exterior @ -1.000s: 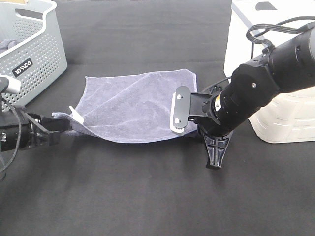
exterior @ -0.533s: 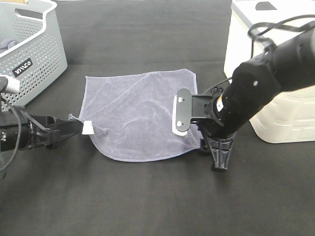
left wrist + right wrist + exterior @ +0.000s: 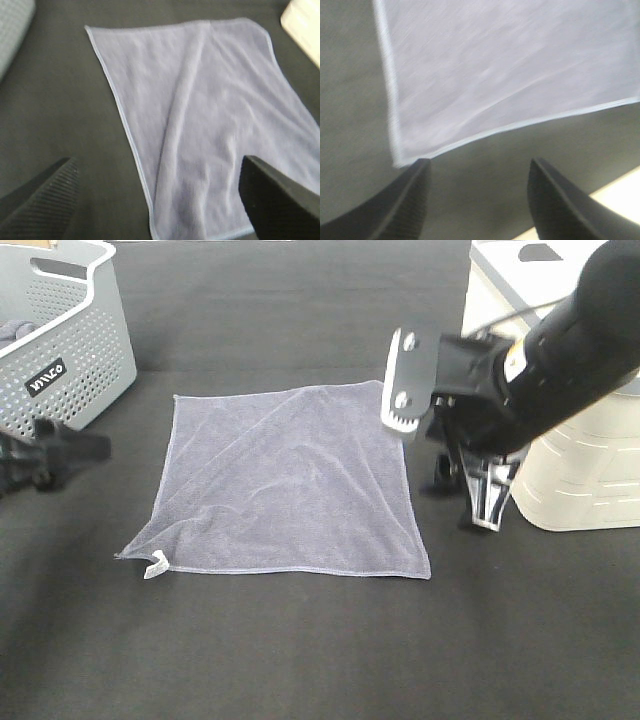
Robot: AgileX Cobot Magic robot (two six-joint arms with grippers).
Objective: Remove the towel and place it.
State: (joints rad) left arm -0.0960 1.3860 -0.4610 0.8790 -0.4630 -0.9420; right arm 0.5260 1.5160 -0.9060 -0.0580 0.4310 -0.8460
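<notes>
The greyish-lavender towel lies spread flat on the black table, its small white tag at the near left corner. It shows in the left wrist view and the right wrist view. My left gripper is open and empty, left of the towel and apart from it; its fingers show wide apart. My right gripper is open and empty, raised beside the towel's right edge; its fingers are spread over bare table.
A grey perforated basket stands at the back left. A white box-like appliance stands at the right, close behind my right arm. Bare black tabletop lies in front of the towel.
Both grippers have let go of the towel. It now lies flat and spread out. The left gripper drew back to the left; the right gripper rose and moved back right.
</notes>
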